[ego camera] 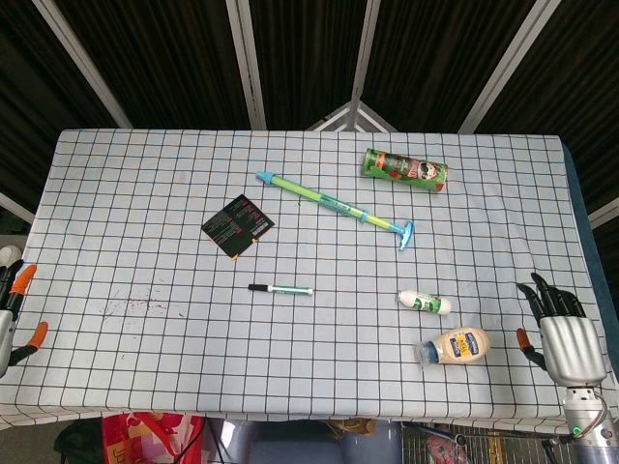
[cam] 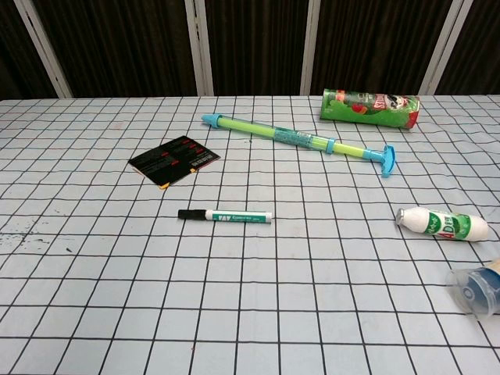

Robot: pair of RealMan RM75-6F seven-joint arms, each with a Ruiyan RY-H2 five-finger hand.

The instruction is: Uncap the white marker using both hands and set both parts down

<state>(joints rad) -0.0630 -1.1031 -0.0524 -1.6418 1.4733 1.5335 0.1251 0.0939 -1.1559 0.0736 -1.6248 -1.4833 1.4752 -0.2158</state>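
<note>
Squeeze bottle (cam: 478,287) nearest, right edge. Marker (ego camera: 280,288) mid-table, capped, untouched. Right hand (ego camera: 562,333) released, fingers apart, well right. Left hand (ego camera: 14,307) at left edge, grasp state cannot tell. Step 1 pending: reach in, grasp barrel and cap.

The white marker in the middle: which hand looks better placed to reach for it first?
Probably the left hand, narrowly: the white marker lies left of centre with bare cloth between. The right hand has the small bottle and mayonnaise on its way.
</note>
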